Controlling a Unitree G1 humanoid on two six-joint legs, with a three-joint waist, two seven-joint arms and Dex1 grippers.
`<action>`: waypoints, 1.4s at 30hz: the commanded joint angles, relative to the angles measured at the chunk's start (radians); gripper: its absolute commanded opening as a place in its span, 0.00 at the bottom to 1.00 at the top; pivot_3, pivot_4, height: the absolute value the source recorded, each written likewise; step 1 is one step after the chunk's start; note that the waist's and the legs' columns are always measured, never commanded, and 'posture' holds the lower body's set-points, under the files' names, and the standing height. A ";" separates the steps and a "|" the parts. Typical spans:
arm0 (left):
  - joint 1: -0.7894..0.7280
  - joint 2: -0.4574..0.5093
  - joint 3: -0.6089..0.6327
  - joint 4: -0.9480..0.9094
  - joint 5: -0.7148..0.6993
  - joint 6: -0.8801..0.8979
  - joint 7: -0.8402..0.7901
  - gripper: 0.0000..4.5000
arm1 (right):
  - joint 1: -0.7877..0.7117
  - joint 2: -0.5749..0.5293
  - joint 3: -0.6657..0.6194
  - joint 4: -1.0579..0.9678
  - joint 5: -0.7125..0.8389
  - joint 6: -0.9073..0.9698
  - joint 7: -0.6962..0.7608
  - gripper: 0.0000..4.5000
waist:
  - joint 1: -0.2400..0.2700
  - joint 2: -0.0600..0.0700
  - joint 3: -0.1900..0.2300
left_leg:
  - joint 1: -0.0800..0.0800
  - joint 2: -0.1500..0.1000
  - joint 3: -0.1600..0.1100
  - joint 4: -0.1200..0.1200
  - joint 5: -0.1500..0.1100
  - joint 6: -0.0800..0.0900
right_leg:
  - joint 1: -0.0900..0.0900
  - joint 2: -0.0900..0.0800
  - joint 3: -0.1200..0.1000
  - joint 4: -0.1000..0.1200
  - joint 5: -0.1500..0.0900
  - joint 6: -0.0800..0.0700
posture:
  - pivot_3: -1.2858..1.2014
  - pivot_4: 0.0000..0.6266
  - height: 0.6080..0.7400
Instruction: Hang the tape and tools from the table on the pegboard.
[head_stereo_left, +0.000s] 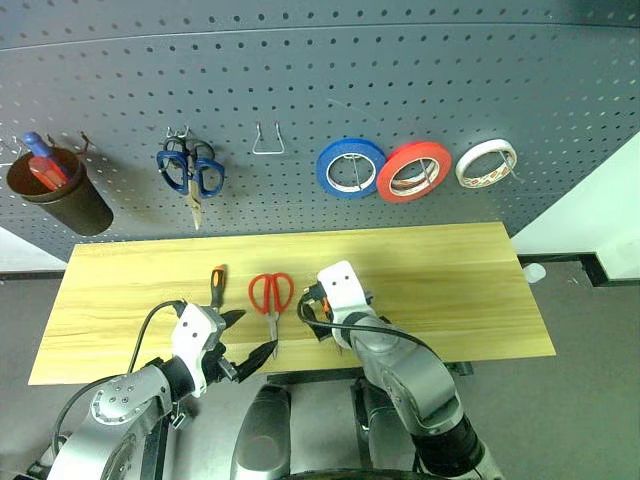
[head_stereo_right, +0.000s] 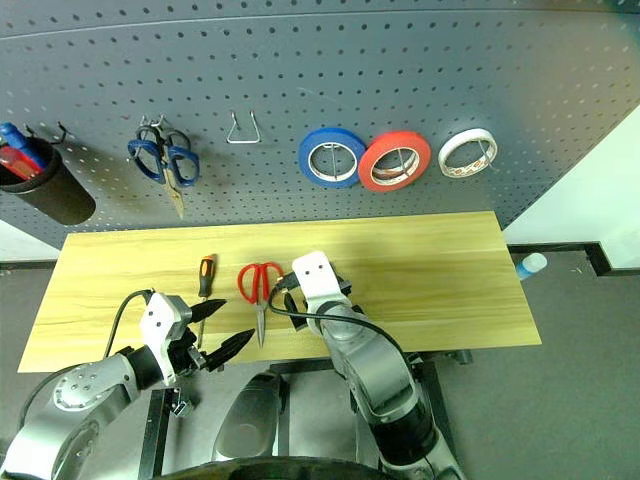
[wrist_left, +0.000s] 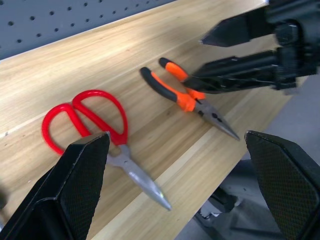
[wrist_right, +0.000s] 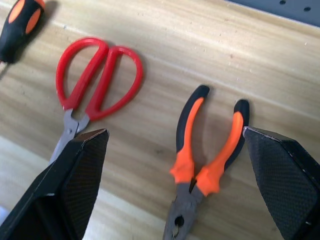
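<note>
A: Background: the grey pegboard (head_stereo_left: 420, 70) stands behind the long wooden table (head_stereo_left: 470, 290). What hangs on it?

B: The red tape (head_stereo_left: 414, 171) hangs between a blue roll (head_stereo_left: 350, 167) and a white roll (head_stereo_left: 487, 163). Blue scissors (head_stereo_left: 192, 172) hang further left, beside an empty wire hook (head_stereo_left: 268, 140); a dark cup (head_stereo_left: 60, 192) sits at the far left.

A: Tools on the table?

B: The screwdriver (head_stereo_left: 216, 287), the red scissors (head_stereo_left: 271, 298) and the pliers (wrist_right: 200, 172) lie near the front edge, screwdriver leftmost, none touching.

A: Grippers?

B: The left gripper (head_stereo_left: 248, 340) is spread wide and empty at the front edge, near the scissor blades. The right gripper (wrist_right: 180, 185) is spread wide too, empty, its fingers (wrist_right: 285, 180) straddling the pliers from above.
</note>
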 joint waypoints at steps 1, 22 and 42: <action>0.027 0.003 0.024 -0.045 -0.011 0.001 0.005 1.00 | 0.014 0.138 0.002 0.019 0.017 0.029 -0.036 1.00 | 0.000 0.000 0.001 | 0.000 0.000 0.000 0.000 0.000 0.000 | 0.000 0.000 0.000 0.000 0.000 0.000 | 0.66 0.43 0.52; 0.043 0.016 0.020 -0.090 -0.018 0.046 0.015 1.00 | -0.084 0.212 -0.026 0.193 0.085 0.024 -0.172 1.00 | -0.023 0.000 0.024 | -0.013 0.000 0.000 0.001 0.000 0.001 | -0.014 0.000 -0.001 0.003 0.000 0.000 | 0.66 0.46 0.52; 0.086 0.019 0.022 -0.125 -0.020 0.059 0.029 1.00 | -0.101 0.221 -0.020 0.243 0.109 0.057 -0.203 1.00 | -0.020 0.002 0.026 | -0.016 0.000 -0.002 0.000 -0.001 0.002 | -0.016 -0.001 -0.003 0.003 0.000 0.000 | 0.66 0.49 0.52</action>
